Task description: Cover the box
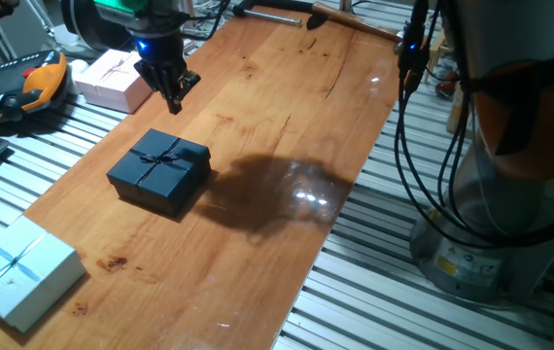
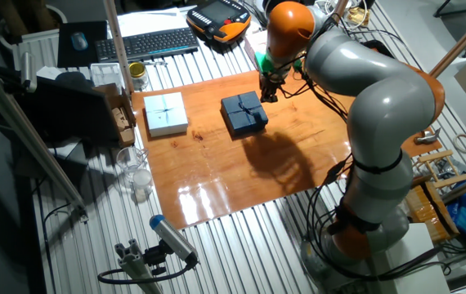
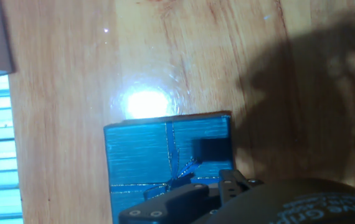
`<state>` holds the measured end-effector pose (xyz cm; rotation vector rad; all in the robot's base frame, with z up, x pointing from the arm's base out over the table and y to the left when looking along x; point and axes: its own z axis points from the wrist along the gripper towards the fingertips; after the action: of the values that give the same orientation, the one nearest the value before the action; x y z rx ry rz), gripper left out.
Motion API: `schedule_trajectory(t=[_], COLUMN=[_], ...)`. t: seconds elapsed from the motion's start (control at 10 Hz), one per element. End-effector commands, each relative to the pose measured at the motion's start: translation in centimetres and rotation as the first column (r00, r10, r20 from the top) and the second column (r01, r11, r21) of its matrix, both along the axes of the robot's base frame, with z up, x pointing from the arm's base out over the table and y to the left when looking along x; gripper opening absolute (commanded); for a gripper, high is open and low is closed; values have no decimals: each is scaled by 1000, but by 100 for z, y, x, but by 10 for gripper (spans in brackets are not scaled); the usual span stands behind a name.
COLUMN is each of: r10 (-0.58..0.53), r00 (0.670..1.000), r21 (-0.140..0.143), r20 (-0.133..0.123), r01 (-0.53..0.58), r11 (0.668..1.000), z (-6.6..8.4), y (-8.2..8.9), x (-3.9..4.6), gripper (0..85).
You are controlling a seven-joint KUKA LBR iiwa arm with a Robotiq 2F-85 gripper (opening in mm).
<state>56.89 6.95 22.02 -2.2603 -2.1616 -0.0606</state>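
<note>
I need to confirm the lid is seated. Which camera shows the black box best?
One fixed view: the black box is whole and near, lid on with its bow up, and the end effector is above and apart from it. The other fixed view shows it small and distant; the hand view crops it behind the fingers.

Three gift boxes sit here — one black box (image 1: 160, 173), one pink (image 1: 112, 80), one blue (image 1: 19, 270) — and one gripper (image 1: 174, 100).

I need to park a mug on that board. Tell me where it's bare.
The broad stretch of wooden board right of the black box is bare, up to the far end. A smaller bare strip lies between that box and the pale blue box. The corner around the pink box and the claw is crowded.
</note>
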Motion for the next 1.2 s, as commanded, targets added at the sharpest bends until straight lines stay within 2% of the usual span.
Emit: schedule_trajectory(t=[0.0, 0.3, 0.6, 1.1], r10=[2, 28, 36, 49], r00=[1000, 999, 999, 998], r21=[8, -22, -6, -10], r20=[-1, 20, 24, 34], r01=[-2, -27, -36, -48], r11=[1000, 999, 999, 999], z=[12, 51, 69, 85], y=[-25, -45, -39, -32], x=[-1, -33, -59, -81], gripper=[0, 0, 0, 0])
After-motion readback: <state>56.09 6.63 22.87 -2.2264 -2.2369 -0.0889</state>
